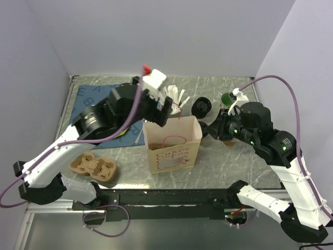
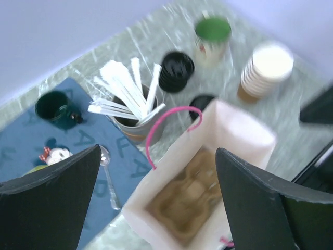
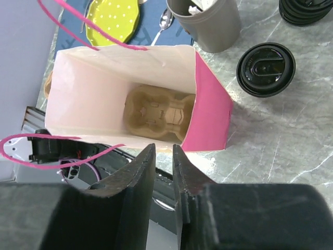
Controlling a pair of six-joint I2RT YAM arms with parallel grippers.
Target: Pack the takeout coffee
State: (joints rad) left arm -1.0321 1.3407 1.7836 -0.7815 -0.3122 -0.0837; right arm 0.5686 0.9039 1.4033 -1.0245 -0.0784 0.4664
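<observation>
Inside pink bag (image 3: pixel 210 112), cardboard cup carrier (image 3: pixel 156 112), takeout coffee (image 3: pixel 265 67) just outside

Only legible txt: big dark-blue caps on the blue mat (image 2: pixel 21 146), beyond & left of the left claw (image 2: pixel 157 153). "A" reads more than once; other letters are blurred or cut off by the finger. Top view shows same mat w/ more caps, too small to be sure of. Paper bag (image 1: pixel 171 151) under that claw: pink print w/ framed panel on front, wording illegible. Takeout coffee (image 3: pixel 266 67) lid, ahead-right of right claw (image 3: pixel 164 151): raised marks, unreadable.
</observation>
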